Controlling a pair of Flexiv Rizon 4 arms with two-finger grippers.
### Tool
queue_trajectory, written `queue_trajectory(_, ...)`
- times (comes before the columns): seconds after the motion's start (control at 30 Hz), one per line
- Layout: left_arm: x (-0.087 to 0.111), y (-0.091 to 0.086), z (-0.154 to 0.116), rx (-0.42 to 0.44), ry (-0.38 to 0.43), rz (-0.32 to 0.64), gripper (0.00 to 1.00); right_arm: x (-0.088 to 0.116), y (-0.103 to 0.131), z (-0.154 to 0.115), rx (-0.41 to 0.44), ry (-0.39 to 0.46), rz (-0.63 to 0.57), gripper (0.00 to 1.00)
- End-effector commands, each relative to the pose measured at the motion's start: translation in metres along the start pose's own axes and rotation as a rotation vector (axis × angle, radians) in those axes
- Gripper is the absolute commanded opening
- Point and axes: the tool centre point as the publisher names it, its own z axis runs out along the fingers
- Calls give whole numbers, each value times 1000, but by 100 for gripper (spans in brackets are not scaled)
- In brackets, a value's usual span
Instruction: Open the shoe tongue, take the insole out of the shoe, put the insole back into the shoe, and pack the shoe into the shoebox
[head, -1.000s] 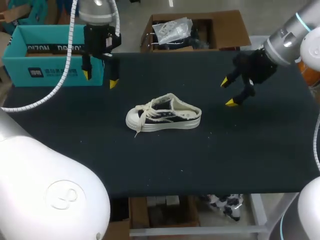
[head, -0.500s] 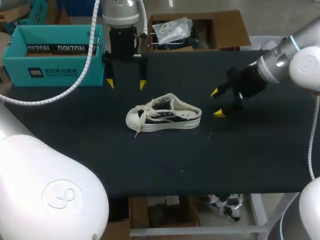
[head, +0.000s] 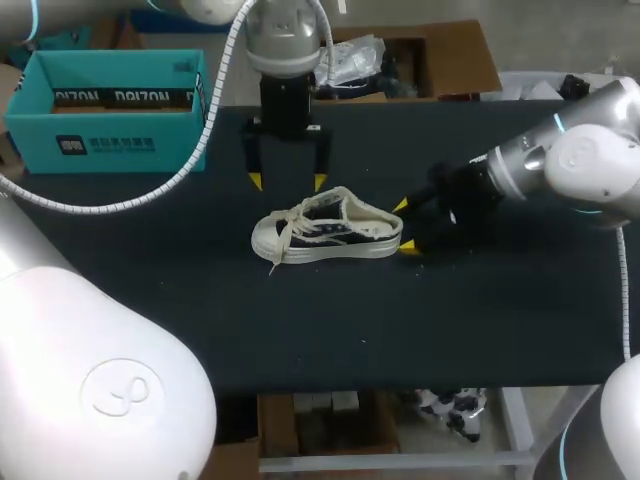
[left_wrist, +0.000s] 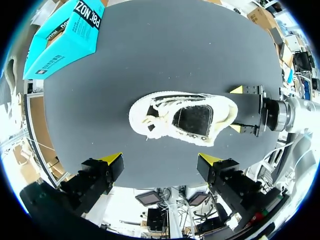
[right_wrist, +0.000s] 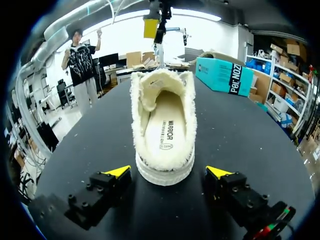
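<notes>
**Item 1. Shoe**. A cream low-top sneaker is set upright on its sole near the middle of the black table, toe toward the left arm's side. The laces are loose and trail over the toe. A fleece-lined tongue is seen slumped into the throat. The insole is seated flat inside.

**Item 2. Shoebox**. A teal box is placed at the far left corner, well apart from the shoe, with its open top up.

**Item 3. Left gripper**. It is held above the shoe's far side with its fingers spread wide and nothing between them.

**Item 4. Right gripper**. It is set low at the heel, released, with one finger to either side of the heel. Contact cannot be confirmed.

**Item 5. Hazards, as judged.**
- The shoe may be shoved toward its toe or spun if the heel is met by one right finger before the other. Nothing else is holding it on the cloth.
- The soft heel collar may be crushed and the insole's rear edge pinned if the heel is clamped too high, so extraction would be blocked.
- The laces may be snagged instead of the tongue if the left gripper is lowered too near the toe.
- The two grippers may collide over the shoe's opening if both are brought in together.
</notes>
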Motion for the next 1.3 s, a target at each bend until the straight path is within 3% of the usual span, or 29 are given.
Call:
queue_trajectory(0.03,6,-4,6,-4,2,6,100,-2,1,12,-18,14,3,100)
queue_trajectory(0.3,12,-7,13,-3,-1,11,100,-1,7,35,-70,53,2,100)
queue_trajectory(0.8,21,-10,23,9,-11,-6,100,7,21,57,-80,56,-1,100)
queue_trajectory(0.83,23,-10,24,11,-15,-9,100,8,23,57,-79,49,-4,13)
queue_trajectory(0.87,24,-11,25,15,-17,-14,100,9,24,58,-74,47,-9,0)
queue_trajectory(1.3,54,-21,41,19,-77,-17,100,15,23,63,-87,23,-16,0)
